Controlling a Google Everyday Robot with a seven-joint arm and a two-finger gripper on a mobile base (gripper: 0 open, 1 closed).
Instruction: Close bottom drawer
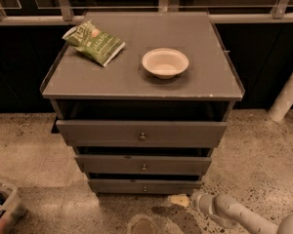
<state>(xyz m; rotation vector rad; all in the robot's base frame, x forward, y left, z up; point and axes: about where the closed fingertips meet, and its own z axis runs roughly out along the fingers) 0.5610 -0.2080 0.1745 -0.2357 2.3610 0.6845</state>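
The grey cabinet has three drawers, all pulled out a little. The bottom drawer is the lowest and narrowest front, with a small round metal knob. Above it are the middle drawer and the widest top drawer. My gripper is low by the floor, just below and slightly left of the bottom drawer's right end, at the tip of my pale arm coming in from the lower right.
A green chip bag and a white bowl sit on the cabinet top. A bin with cans stands on the floor at the lower left. A white post rises at the right. Speckled floor surrounds the cabinet.
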